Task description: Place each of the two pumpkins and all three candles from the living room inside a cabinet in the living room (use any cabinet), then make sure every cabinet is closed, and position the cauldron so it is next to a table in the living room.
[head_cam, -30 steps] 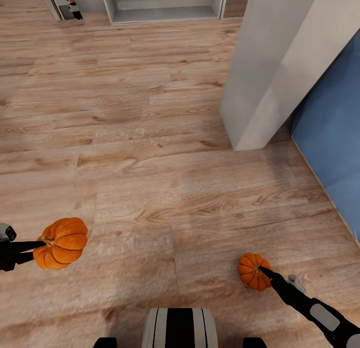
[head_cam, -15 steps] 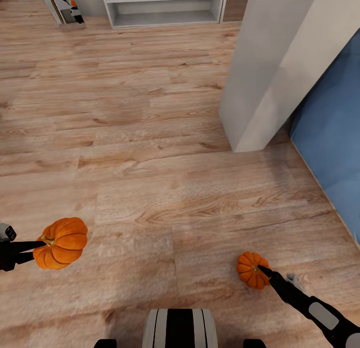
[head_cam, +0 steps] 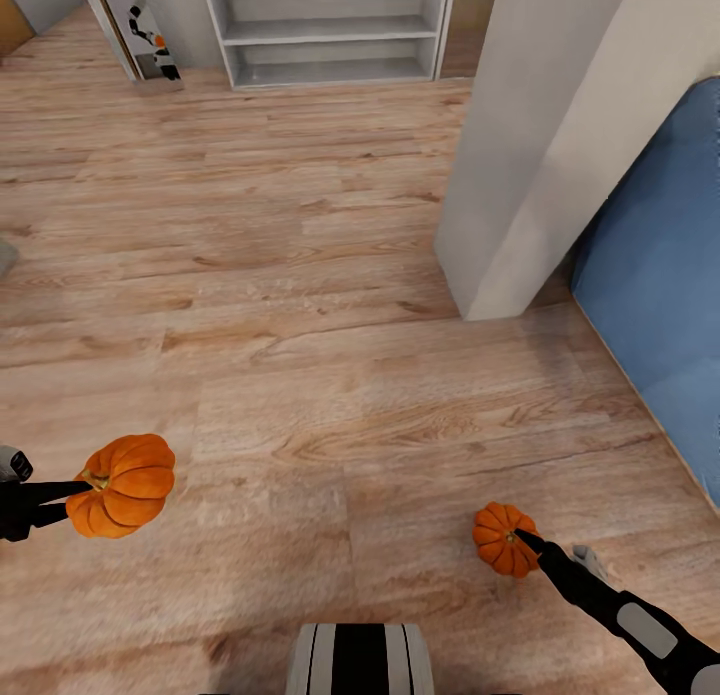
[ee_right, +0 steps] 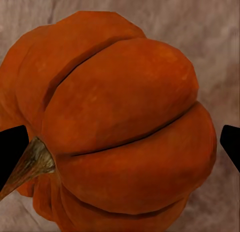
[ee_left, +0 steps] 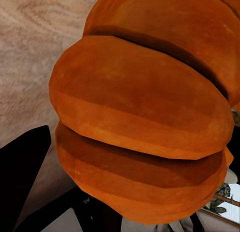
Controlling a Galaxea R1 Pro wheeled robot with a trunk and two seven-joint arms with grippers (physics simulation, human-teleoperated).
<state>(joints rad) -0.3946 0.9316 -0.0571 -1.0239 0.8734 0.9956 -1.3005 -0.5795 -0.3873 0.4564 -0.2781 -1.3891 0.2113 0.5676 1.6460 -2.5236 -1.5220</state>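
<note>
Pumpkins ride one per arm above the wooden floor (head_cam: 300,275) — left gripper (head_cam: 70,493) clamped on the bigger pumpkin (head_cam: 125,485), right gripper (head_cam: 528,545) on the smaller pumpkin (head_cam: 500,537) — both probably light, rigid, smooth-ribbed, best held across the belly.

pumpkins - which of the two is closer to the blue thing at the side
The pumpkin in the right gripper, the smaller-looking one. The blue surface lies on that side; the pumpkin in the left gripper hangs across the floor.
</note>
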